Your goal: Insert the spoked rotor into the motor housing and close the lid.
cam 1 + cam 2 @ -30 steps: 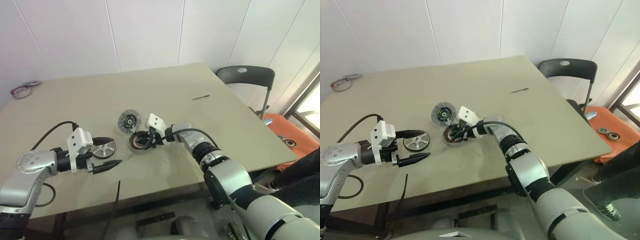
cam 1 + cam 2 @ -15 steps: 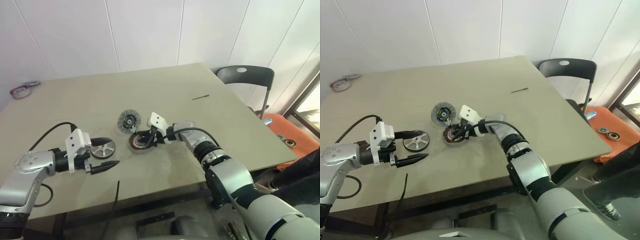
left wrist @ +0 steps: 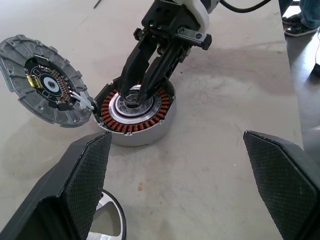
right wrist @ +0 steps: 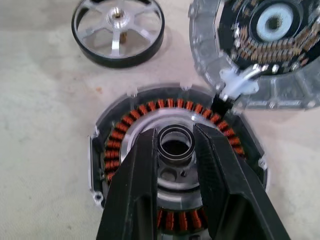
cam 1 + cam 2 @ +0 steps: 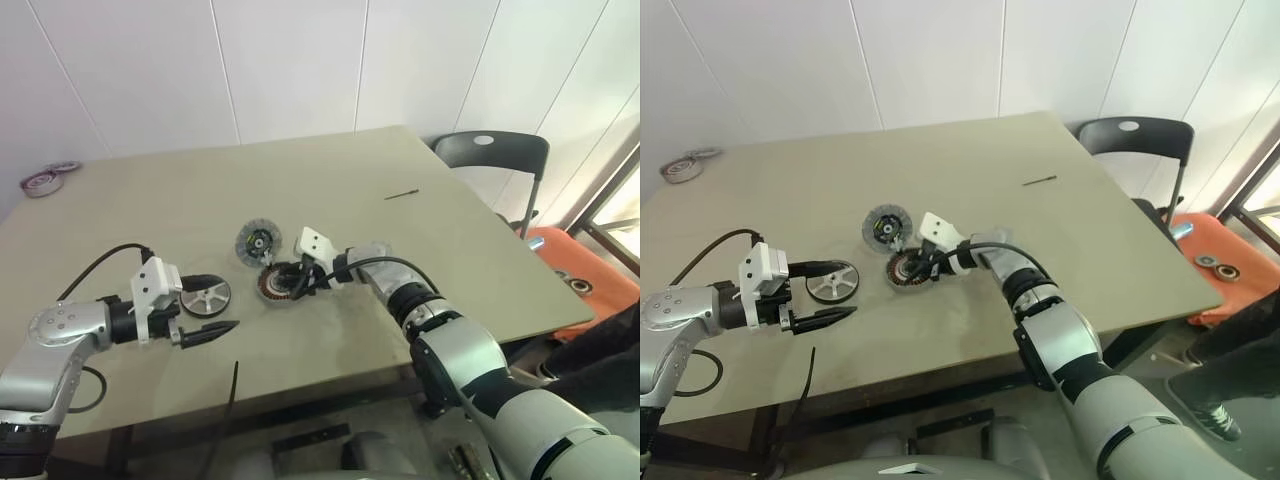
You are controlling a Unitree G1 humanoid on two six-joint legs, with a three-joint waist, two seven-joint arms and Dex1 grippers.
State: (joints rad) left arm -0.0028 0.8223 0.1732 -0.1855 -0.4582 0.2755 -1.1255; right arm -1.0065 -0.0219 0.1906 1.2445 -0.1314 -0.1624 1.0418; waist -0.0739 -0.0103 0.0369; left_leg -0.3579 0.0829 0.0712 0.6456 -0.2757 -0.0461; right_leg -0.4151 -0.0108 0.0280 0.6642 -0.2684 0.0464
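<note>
Copper windings ring your one motor housing (image 4: 175,172) mid-table. You have one lid (image 3: 45,80) touching its edge and one spoked rotor (image 4: 118,31) near the left gripper (image 5: 212,325), whose fingers are spread wide. Your right gripper (image 4: 175,145) pinches the housing's central sleeve, hiding part of the centre.

On the table (image 5: 1060,210) you see your right gripper (image 5: 917,266) reaching into the motor housing (image 5: 902,271). The lid (image 5: 883,226) lies just behind it. Your left gripper (image 5: 832,296), fingers apart, hovers beside the spoked rotor (image 5: 834,282).
</note>
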